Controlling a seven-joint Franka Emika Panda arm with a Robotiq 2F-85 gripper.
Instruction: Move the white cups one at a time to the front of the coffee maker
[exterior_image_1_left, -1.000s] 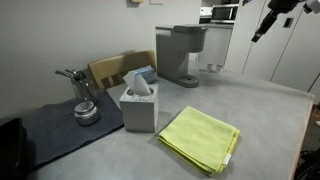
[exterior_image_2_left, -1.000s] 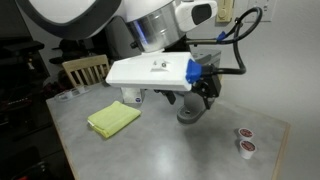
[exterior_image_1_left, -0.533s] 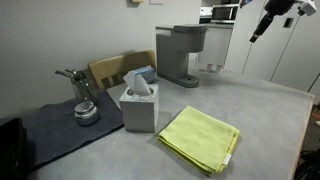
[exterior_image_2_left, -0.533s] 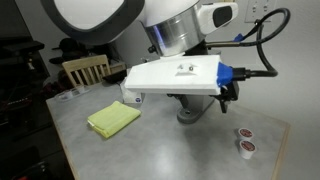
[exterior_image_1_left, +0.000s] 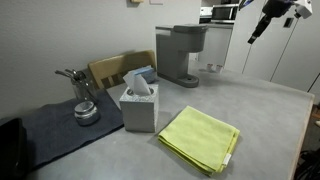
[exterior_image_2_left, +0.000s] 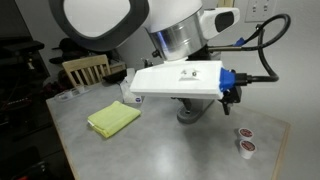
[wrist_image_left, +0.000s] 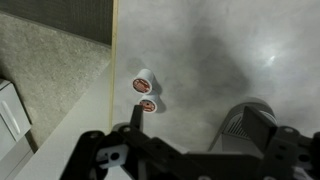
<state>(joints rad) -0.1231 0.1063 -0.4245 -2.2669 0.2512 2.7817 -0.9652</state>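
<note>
near coffee maker (exterior_image_1_left: 180, 52): tissue box (exterior_image_1_left: 138, 108), cloth (exterior_image_1_left: 200, 138), small blue-topped pack.

1. White cups (wrist_image_left: 143, 82): two tiny white pods with dark reddish tops facing up. They sit just beside each other, well apart from the raised, wide-open gripper (wrist_image_left: 185, 158), off toward one finger's side.
2. Coffee maker (exterior_image_1_left: 182, 52): a tall, boxy grey machine with a darker overhanging head and a rounded base. It stands upright toward the gripper's opposite finger, apart from the cups.
</note>
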